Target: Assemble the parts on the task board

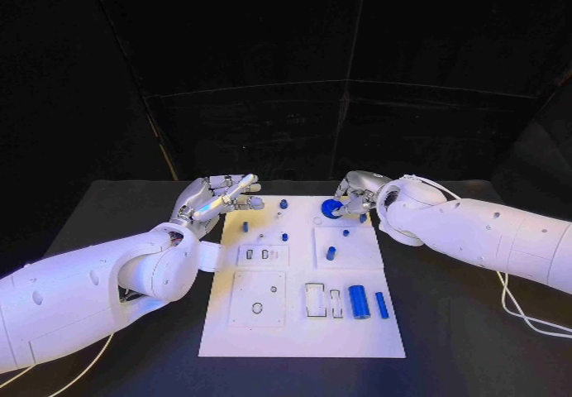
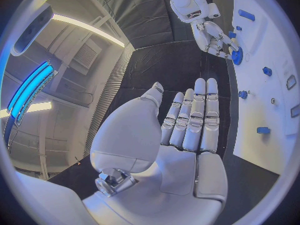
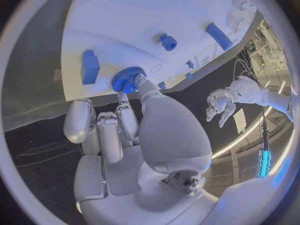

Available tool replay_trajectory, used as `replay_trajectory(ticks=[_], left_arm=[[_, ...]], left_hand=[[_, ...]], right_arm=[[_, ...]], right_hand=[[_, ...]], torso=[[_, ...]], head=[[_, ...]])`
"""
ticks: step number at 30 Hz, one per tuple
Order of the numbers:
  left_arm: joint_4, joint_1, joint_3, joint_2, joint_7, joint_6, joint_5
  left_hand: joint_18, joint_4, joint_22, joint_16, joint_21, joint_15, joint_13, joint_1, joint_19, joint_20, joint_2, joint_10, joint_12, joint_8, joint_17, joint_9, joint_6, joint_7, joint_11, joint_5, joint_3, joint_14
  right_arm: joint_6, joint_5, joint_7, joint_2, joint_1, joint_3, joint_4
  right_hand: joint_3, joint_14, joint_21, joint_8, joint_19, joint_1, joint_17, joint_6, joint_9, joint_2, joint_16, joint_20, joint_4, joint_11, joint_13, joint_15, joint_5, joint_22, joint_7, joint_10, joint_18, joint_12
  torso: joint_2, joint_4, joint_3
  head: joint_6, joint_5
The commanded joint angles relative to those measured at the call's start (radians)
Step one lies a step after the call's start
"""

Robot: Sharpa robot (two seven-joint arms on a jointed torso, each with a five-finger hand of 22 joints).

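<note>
The white task board [image 1: 304, 327] lies in the middle of the black worktop [image 1: 464, 331], with the two arms reaching in over its far end. The right hand [image 1: 352, 197] sits at the board's far right corner, and its fingertips [image 3: 128, 102] close on a round blue gear [image 1: 331, 208] with a toothed rim; in the right wrist view the thumb and the neighbouring fingers meet the gear's edge while the gear rests on or just above the board surface, and I cannot tell which. The left hand [image 1: 221, 198] hovers at the board's far left corner, holding nothing; the left wrist view shows its fingers [image 2: 197, 120] stretched out straight and side by side, with the thumb held apart from them, off the board's edge over the dark worktop. Several small blue parts stand on the far half of the board: a short peg [image 1: 283, 203] between the two hands, another peg [image 1: 245, 226] near the left hand, and a small upright piece [image 1: 331, 254] on the right raised plate. Nearer the robot, a blue cylinder [image 1: 359, 301] and a slimmer blue bar [image 1: 382, 304] lie side by side, just beside two empty rectangular slots [image 1: 315, 299]. An oval recess [image 1: 258, 308] sits in the near left plate.
</note>
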Motion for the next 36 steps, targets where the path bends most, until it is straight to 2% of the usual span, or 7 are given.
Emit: replay_trajectory(ticks=[1, 6, 13, 19, 27, 28, 36], left_arm=[[0.001, 0.001, 0.001, 0.001, 0.001, 0.012, -0.007], [0.001, 0.001, 0.001, 0.0, 0.001, 0.013, -0.007], [0.0, 0.001, 0.001, -0.002, 0.001, 0.013, -0.007], [-0.001, 0.001, 0.001, -0.001, 0.001, 0.014, -0.007], [-0.003, 0.001, 0.001, 0.0, 0.0, 0.014, -0.007], [-0.003, 0.001, 0.001, 0.001, 0.0, 0.014, -0.007], [-0.004, 0.001, 0.001, 0.004, 0.0, 0.014, -0.007]], left_hand=[[0.003, -0.004, -0.001, -0.004, 0.003, 0.003, -0.001, 0.005, 0.004, 0.0, 0.001, -0.004, -0.003, -0.006, 0.002, -0.001, 0.002, 0.0, 0.006, 0.004, 0.0, 0.001], [0.003, -0.004, -0.001, -0.004, 0.003, 0.003, -0.001, 0.005, 0.004, 0.0, 0.001, -0.004, -0.003, -0.006, 0.002, -0.001, 0.002, 0.0, 0.006, 0.004, 0.0, 0.001], [0.003, -0.005, -0.001, -0.004, 0.003, 0.003, -0.001, 0.005, 0.004, 0.0, 0.002, -0.004, -0.004, -0.007, 0.002, -0.001, 0.001, 0.0, 0.006, 0.004, 0.0, 0.001], [0.003, -0.006, -0.001, -0.005, 0.003, 0.003, -0.001, 0.006, 0.004, 0.0, 0.002, -0.004, -0.005, -0.007, 0.002, -0.001, 0.001, 0.0, 0.006, 0.004, 0.0, 0.001], [0.003, -0.006, -0.001, -0.005, 0.003, 0.003, -0.001, 0.006, 0.004, 0.0, 0.002, -0.004, -0.005, -0.007, 0.002, -0.001, 0.001, 0.0, 0.006, 0.004, 0.0, 0.001], [0.003, -0.006, -0.001, -0.005, 0.003, 0.003, -0.001, 0.006, 0.004, 0.0, 0.002, -0.004, -0.005, -0.007, 0.002, -0.001, 0.001, 0.0, 0.006, 0.004, 0.0, 0.001], [0.003, -0.006, -0.001, -0.005, 0.003, 0.003, -0.001, 0.006, 0.004, 0.0, 0.002, -0.004, -0.005, -0.007, 0.002, -0.001, 0.001, 0.0, 0.006, 0.004, 0.0, 0.001]], right_arm=[[-0.058, -0.04, -0.019, 0.001, -0.002, -0.002, 0.01], [-0.116, -0.045, -0.009, -0.006, -0.002, -0.002, 0.038], [-0.18, -0.055, 0.0, -0.017, -0.002, -0.001, 0.116], [-0.205, -0.092, 0.0, 0.005, -0.002, -0.001, 0.157], [-0.182, -0.134, -0.007, 0.081, -0.003, -0.001, 0.128], [-0.178, -0.137, -0.007, 0.09, -0.003, -0.001, 0.123], [-0.155, -0.145, -0.004, 0.143, -0.008, -0.001, 0.083]], right_hand=[[0.017, 0.093, 0.008, 0.012, 0.013, -0.007, 0.219, 0.026, 0.007, 0.01, 0.005, -0.004, -0.002, -0.005, 0.021, -0.012, 0.022, 0.009, -0.011, 0.02, -0.02, 0.014], [0.027, 0.094, 0.01, 0.013, 0.016, -0.004, 0.223, 0.033, 0.007, 0.012, 0.006, -0.008, -0.005, -0.009, 0.029, -0.016, 0.029, 0.012, -0.015, 0.027, -0.021, 0.019], [0.035, 0.094, 0.012, 0.007, 0.019, -0.007, 0.224, 0.027, 0.004, 0.012, 0.007, -0.01, -0.004, -0.009, 0.028, -0.017, 0.03, 0.017, -0.013, 0.027, -0.022, 0.017], [0.04, 0.094, 0.013, 0.002, 0.02, -0.012, 0.224, 0.023, 0.002, 0.012, 0.007, -0.01, -0.001, -0.007, 0.031, -0.017, 0.03, 0.019, -0.011, 0.029, -0.022, 0.018], [0.042, 0.094, 0.014, -0.001, 0.021, -0.015, 0.225, 0.02, 0.001, 0.011, 0.007, -0.01, 0.001, -0.007, 0.032, -0.016, 0.033, 0.021, -0.01, 0.029, -0.023, 0.019], [0.043, 0.094, 0.014, -0.002, 0.022, -0.016, 0.226, 0.02, 0.001, 0.011, 0.007, -0.01, 0.001, -0.006, 0.031, -0.016, 0.033, 0.022, -0.01, 0.028, -0.023, 0.018], [0.046, 0.094, 0.014, -0.004, 0.022, -0.018, 0.227, 0.019, 0.0, 0.012, 0.008, -0.01, 0.002, -0.006, 0.03, -0.016, 0.034, 0.022, -0.009, 0.027, -0.023, 0.016]], torso=[[0.0, 0.0012, -0.0001], [0.0, 0.0005, 0.0002], [0.0, 0.0001, -0.0005], [0.001, 0.0019, -0.0001], [0.001, 0.0034, -0.0015], [0.001, 0.0017, -0.0008], [0.001, 0.0024, -0.0007]], head=[[0.0, 0.001], [0.001, 0.003], [0.002, 0.006], [0.001, 0.007], [-0.001, 0.01], [-0.001, 0.012], [-0.004, 0.014]])
